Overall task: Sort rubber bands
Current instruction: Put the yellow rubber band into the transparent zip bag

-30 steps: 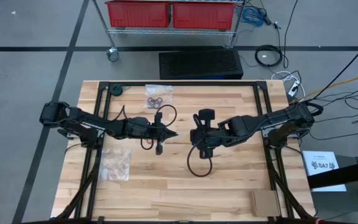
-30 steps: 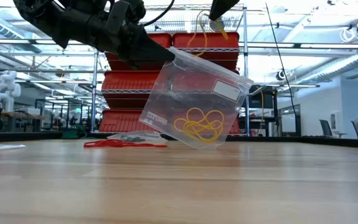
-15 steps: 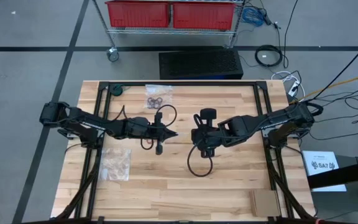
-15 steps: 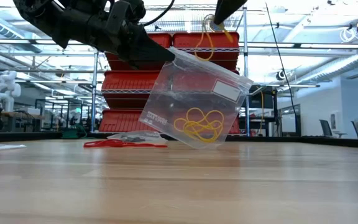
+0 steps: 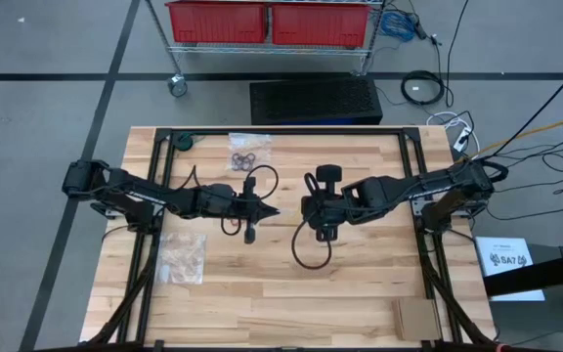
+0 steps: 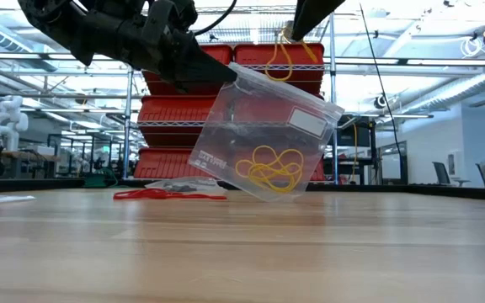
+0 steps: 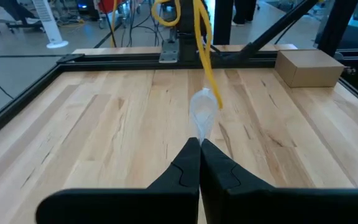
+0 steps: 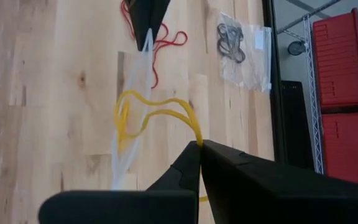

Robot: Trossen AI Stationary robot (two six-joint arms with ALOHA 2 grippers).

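- Slippage of the clear bag (image 6: 263, 139) is the first risk: it is pinched by one top corner in the left gripper (image 6: 226, 74), whose fingers are pressed together on the thin film. The plastic looks slick and limp, so a tug could pull it free and drop it onto the counter (image 6: 242, 252).
- Red rubber bands (image 6: 168, 194) lie loose on the counter beneath the left arm, thin and tangled. They could be dragged along if the hanging bag is swung low.
- Yellow rubber bands (image 6: 268, 168) are gathered in the bag's lowest corner as fine, springy loops. With the bag tilted, they could spill out should the mouth tip downward.
- A slack yellow band (image 8: 160, 115) is pinched by the right gripper (image 8: 201, 144), its fingers closed on it above the bag's mouth. Hanging loose, it could swing or catch on the bag's edge and miss the opening.
- A second clear bag (image 5: 249, 151) holding black bands lies flat near the counter's far edge, and a third (image 5: 182, 257) on the left side, both well apart from the grippers.
- The counter is smooth pale wood planking, so a fallen band would be hard to pinch.
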